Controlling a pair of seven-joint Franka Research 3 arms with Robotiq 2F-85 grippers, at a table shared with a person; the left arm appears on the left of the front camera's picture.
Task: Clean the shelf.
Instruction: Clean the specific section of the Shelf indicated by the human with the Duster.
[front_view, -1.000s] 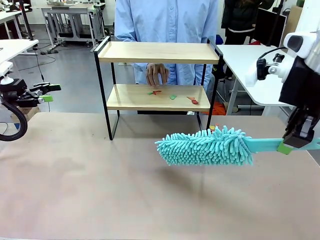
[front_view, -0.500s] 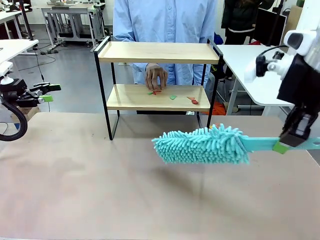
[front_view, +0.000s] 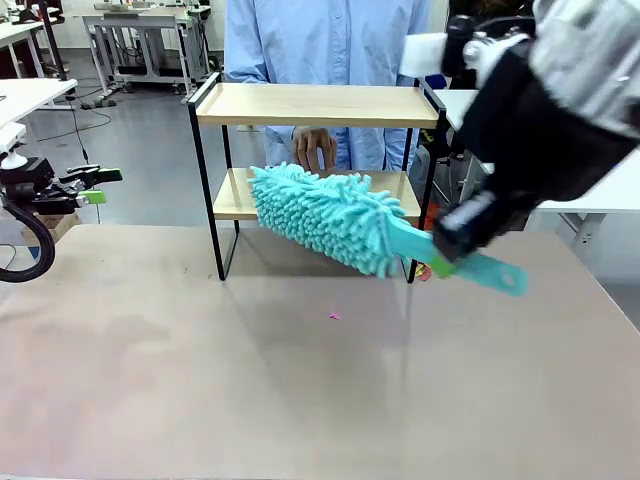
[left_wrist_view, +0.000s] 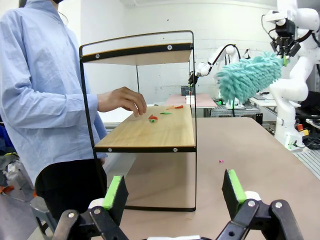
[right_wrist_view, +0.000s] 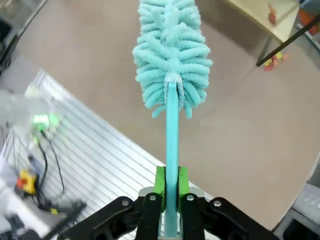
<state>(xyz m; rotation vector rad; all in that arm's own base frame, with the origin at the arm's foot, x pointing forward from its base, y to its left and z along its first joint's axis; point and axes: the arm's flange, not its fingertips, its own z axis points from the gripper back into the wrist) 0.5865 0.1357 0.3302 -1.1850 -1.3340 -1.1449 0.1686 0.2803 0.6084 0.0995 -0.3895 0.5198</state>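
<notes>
The shelf (front_view: 315, 103) stands at the table's far middle, two wooden boards in a black frame. Small red and green scraps (left_wrist_view: 153, 118) lie on its lower board (left_wrist_view: 150, 132). My right gripper (front_view: 440, 262) is shut on the handle of a fluffy teal duster (front_view: 320, 215), whose head slants up to the left in front of the lower board. The right wrist view shows the handle (right_wrist_view: 171, 150) clamped between the green pads (right_wrist_view: 160, 181). My left gripper (front_view: 95, 185) hovers open at the far left, off the table edge, with nothing between its pads (left_wrist_view: 114, 192).
A person in a light blue shirt stands behind the shelf with a hand (front_view: 315, 145) over the lower board's back edge. A tiny pink scrap (front_view: 335, 316) lies on the table in front. More scraps (right_wrist_view: 272, 61) lie by the shelf's right front leg.
My right arm swung the duster up and to the left, from well above the table to the front of the shelf's lower board. The left arm stayed still.
</notes>
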